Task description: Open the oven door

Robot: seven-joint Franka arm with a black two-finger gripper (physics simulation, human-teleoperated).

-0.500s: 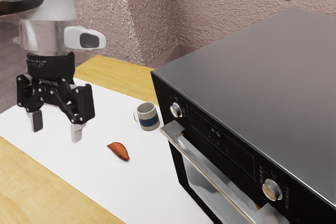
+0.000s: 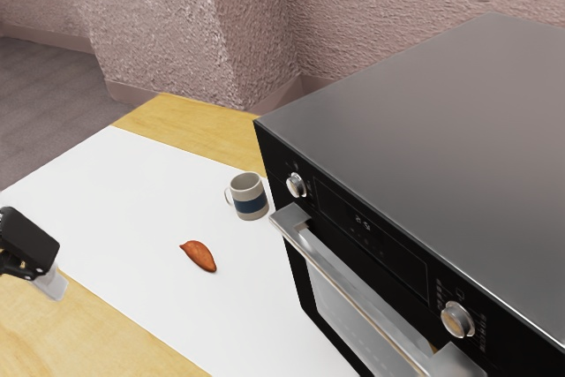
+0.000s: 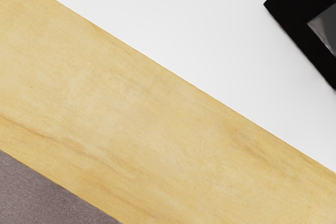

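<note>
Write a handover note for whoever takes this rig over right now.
End effector: at the exterior view's left edge, well away from the oven handle; open or shut, I cannot tell.
Job's things: oven door looks shut, handle across its top. Mug stands beside the oven.
Done: no opening visible.
Left: reach the handle, pull the door open.

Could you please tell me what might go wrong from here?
The mug stands close to the left end of the oven's handle, so I might knock it while reaching in. The door could also bump the mug as it swings out. The handle looks smooth, so my grip may slip.
</note>
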